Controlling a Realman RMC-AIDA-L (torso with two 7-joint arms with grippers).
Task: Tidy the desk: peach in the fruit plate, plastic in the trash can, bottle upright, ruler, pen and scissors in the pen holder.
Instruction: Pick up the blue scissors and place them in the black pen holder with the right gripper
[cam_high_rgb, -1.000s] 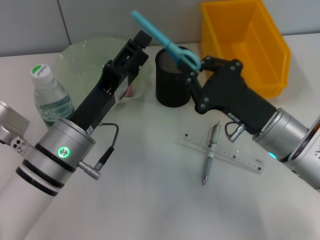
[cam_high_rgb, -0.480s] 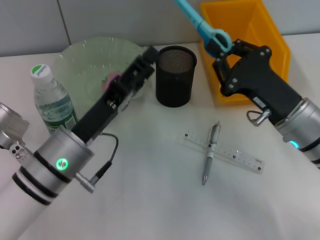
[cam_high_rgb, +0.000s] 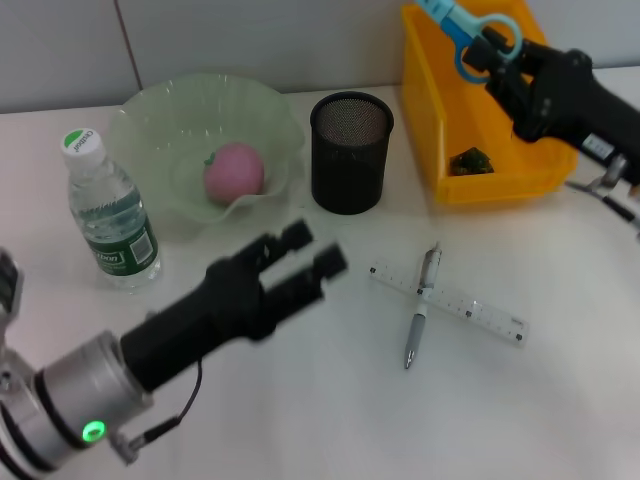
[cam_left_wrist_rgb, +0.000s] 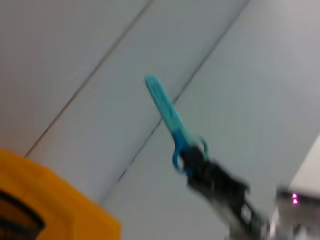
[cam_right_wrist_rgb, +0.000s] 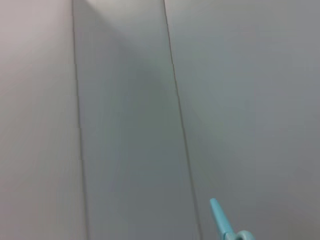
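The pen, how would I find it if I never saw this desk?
Start at the black mesh pen holder in the middle of the white desk, then look nearer and right. There the slim silver pen lies across a clear ruler; the ruler is flat and see-through.

I see a pale grey panelled wall (cam_high_rgb: 230, 40) with thin dark seams behind everything; soft, even light falls across it.

The desk (cam_high_rgb: 300, 420) is seen bearing the fruit plate (cam_high_rgb: 150, 110), the upright bottle (cam_high_rgb: 110, 215), the pen holder (cam_high_rgb: 350, 152) and the trash can (cam_high_rgb: 425, 120); the pen (cam_high_rgb: 420, 305) is laid across the ruler (cam_high_rgb: 480, 312).
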